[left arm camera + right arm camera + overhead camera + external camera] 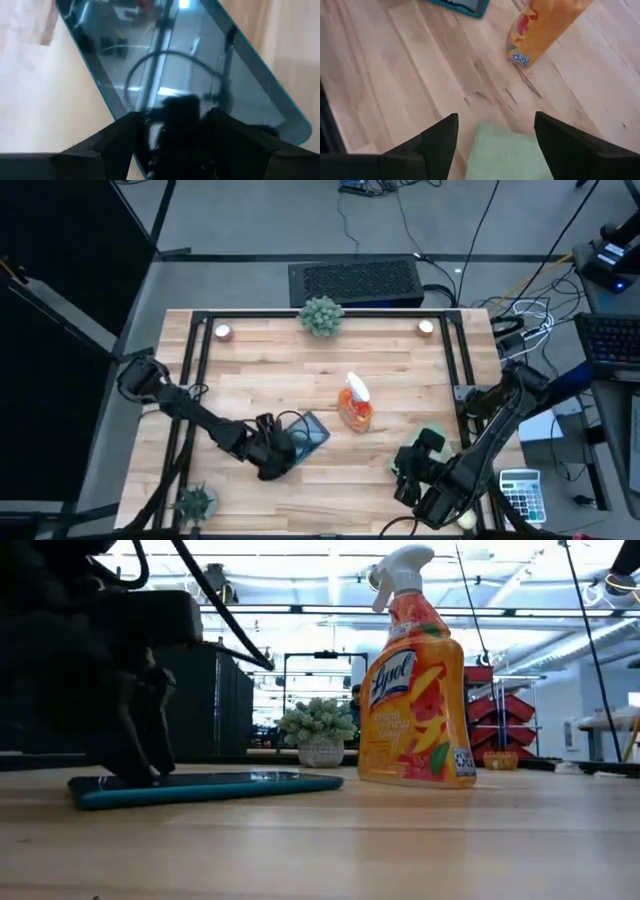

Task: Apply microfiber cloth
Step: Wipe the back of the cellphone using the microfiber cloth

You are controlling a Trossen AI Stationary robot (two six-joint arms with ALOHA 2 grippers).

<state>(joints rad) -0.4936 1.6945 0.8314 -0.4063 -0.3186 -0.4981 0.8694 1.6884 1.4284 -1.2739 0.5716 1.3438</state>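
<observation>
Hovering open-fingered and empty over the microfiber cloth (507,152) at the tabletop's (400,375) 4 o'clock, the right end effector (495,145) could snag only an edge; left end effector (275,455) rests on the tablet (210,787), fingers spread

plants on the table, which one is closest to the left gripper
The small spiky plant at the near left corner; the rounder bushy plant stands at the far edge, farther from the left gripper.
</observation>
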